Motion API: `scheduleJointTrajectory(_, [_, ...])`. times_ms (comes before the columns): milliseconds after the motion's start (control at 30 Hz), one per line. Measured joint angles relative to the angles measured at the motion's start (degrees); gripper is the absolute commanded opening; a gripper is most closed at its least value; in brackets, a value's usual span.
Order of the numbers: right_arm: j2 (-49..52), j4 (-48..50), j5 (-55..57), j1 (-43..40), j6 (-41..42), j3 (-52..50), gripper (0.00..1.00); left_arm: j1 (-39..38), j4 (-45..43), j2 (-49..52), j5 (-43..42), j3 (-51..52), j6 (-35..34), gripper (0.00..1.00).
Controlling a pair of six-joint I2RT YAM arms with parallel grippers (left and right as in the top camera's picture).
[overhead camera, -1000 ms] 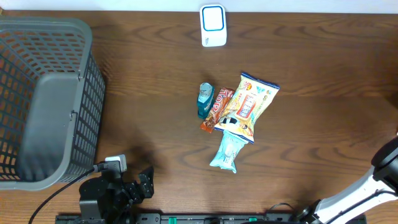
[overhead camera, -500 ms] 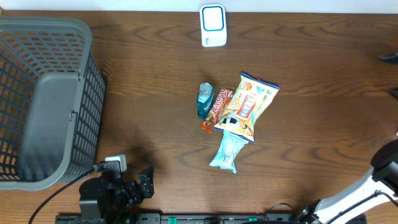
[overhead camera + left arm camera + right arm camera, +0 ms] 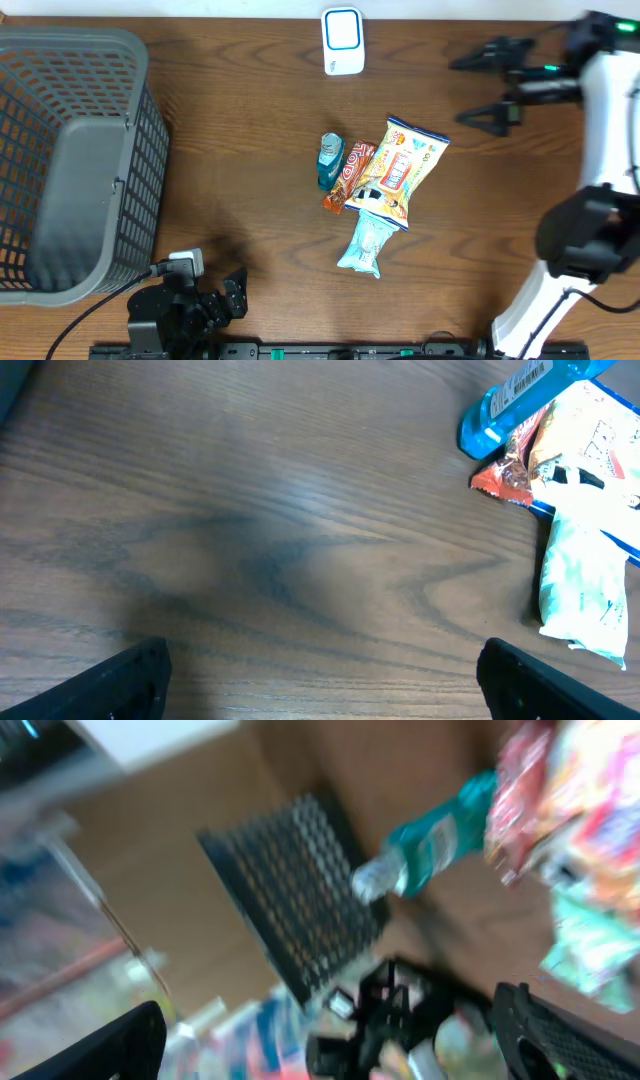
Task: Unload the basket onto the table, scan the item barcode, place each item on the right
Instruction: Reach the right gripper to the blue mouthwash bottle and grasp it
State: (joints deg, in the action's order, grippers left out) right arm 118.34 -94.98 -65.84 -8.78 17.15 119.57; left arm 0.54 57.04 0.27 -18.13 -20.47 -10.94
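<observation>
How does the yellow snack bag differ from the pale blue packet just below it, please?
The yellow snack bag is bigger and brightly printed; the pale blue packet is smaller and plainer. The bag lies nearer the white scanner; the packet lies farther from it. Both lie flat on the table, ends touching.

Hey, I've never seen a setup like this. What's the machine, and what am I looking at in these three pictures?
It is two robot arms at a wooden table, each ending in a two-finger gripper. One picture looks down from above; the other two come from cameras on the wrists. The right wrist picture is blurred. Bunched mid-table lie a teal bottle, a red snack bar, a yellow snack bag and a pale blue pouch. A grey basket stands at the left, a white box with a blue face at the far edge. The left gripper and right gripper are open, holding nothing.
</observation>
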Motion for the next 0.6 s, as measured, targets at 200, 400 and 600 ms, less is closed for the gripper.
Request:
scheduleJointTrajectory(200, [0.00, 11.52, 3.63, 13.27, 5.07, 0.00, 0.70, 0.00, 0.00, 0.00, 0.00, 0.00, 0.00, 0.98])
scheduleJointTrajectory(400, [0.00, 13.00, 26.95, 25.79, 18.91, 0.79, 0.86, 0.00, 0.00, 0.00, 0.00, 0.00, 0.00, 0.98])
scheduleJointTrajectory(600, [0.00, 14.32, 45.90, 35.52, 33.86, 1.22, 0.91, 0.00, 0.00, 0.00, 0.02, 0.00, 0.00, 0.98])
